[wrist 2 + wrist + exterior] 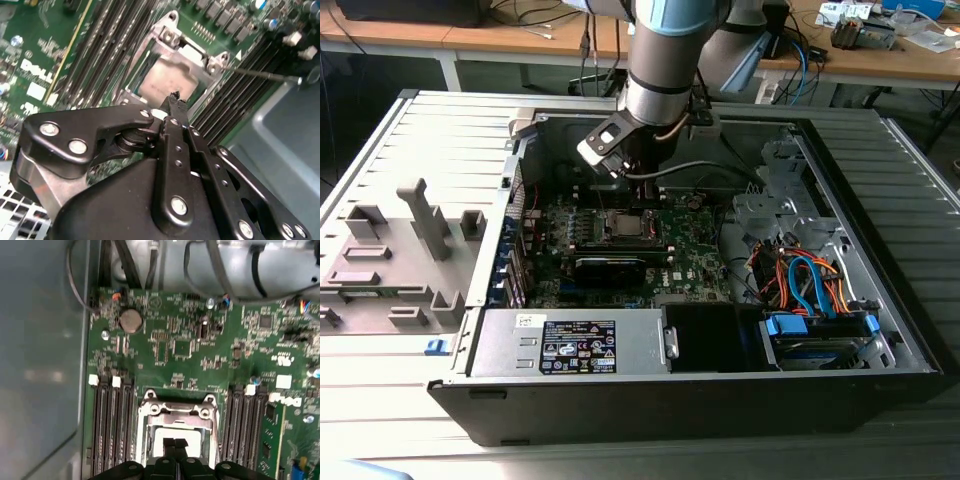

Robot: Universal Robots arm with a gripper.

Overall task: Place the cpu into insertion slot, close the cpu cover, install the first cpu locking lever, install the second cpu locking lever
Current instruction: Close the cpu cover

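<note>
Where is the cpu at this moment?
In both wrist views the cpu lies mid-motherboard, framed by the cpu cover, between two banks of memory slots, with the gripper tips over it.

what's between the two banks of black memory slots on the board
The insertion slot, with the cpu seated in it and framed by the cpu cover, as the first wrist view shows.

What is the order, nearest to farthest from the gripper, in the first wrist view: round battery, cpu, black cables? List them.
1. cpu, directly under the gripper.
2. round battery, farther out on the motherboard.
3. black cables, beyond the motherboard's edge.
</note>
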